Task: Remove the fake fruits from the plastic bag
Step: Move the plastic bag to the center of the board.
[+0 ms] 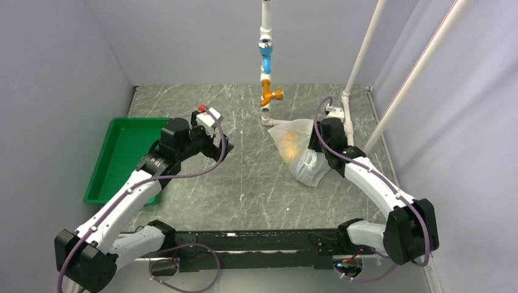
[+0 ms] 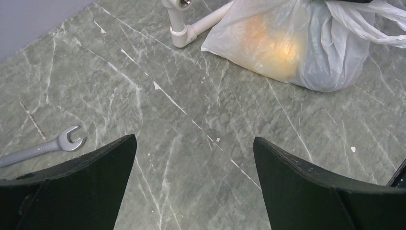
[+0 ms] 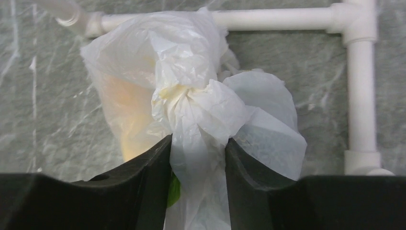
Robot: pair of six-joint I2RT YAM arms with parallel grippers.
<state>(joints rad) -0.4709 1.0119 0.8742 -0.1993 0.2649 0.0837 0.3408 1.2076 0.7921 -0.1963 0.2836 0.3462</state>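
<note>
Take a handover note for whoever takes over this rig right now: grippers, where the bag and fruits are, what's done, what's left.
Grippers: left gripper open, holding nothing; right gripper pinches the plastic bag at its bunched neck.
Things: the bag lies just right of the table's middle, against the white pipe. The fake fruits are inside; a yellow-orange glow shows through.
Done: no fruit out.
Left: open the bag, remove the fruits.

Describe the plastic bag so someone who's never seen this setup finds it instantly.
Start at the white pipe stand at the middle of the table's far edge. Just right of its foot lies the plastic bag, its bunched neck pinched in the jaws of the right gripper. It is the only crinkly translucent white thing there, glowing yellow-orange inside.
</note>
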